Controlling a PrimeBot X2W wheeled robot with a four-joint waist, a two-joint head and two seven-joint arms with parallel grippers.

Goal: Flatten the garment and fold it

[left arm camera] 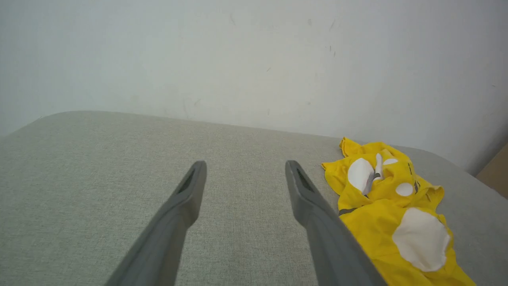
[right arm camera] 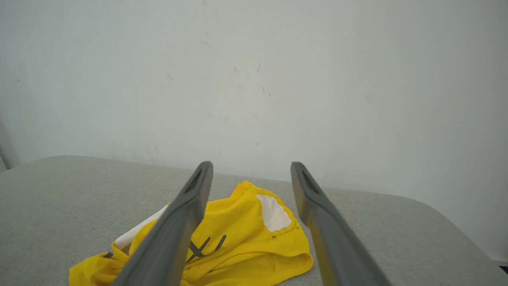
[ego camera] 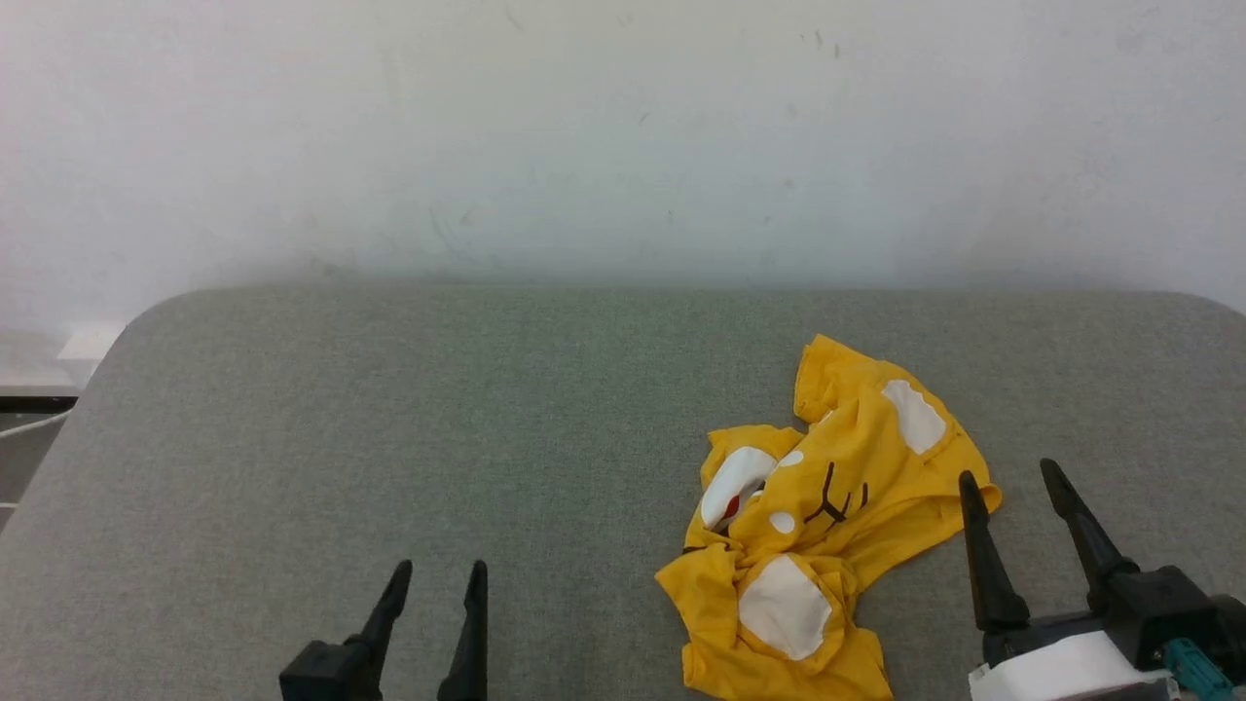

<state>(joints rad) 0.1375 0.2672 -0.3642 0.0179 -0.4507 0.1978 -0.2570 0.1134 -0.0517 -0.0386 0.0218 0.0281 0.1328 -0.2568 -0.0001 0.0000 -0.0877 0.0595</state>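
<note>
The bright yellow garment (ego camera: 827, 526) lies crumpled in a heap on the right half of the grey padded table (ego camera: 389, 438), showing white patches, a red spot and short black stripes. My right gripper (ego camera: 1012, 479) stands open just right of the heap's edge, above the table, with nothing between its fingers. In the right wrist view the garment (right arm camera: 246, 238) lies below and between those fingers (right arm camera: 190, 206). My left gripper (ego camera: 440, 572) is open at the lower left, well apart from the cloth. The left wrist view shows the garment (left arm camera: 393, 210) to the right of the gripper (left arm camera: 246, 165).
A pale wall (ego camera: 623, 127) rises right behind the table's far edge. The table's rounded left corner (ego camera: 146, 312) drops off toward a floor strip and white fittings (ego camera: 39, 389). A brown corner of something (left arm camera: 496, 171) shows beyond the table's right end.
</note>
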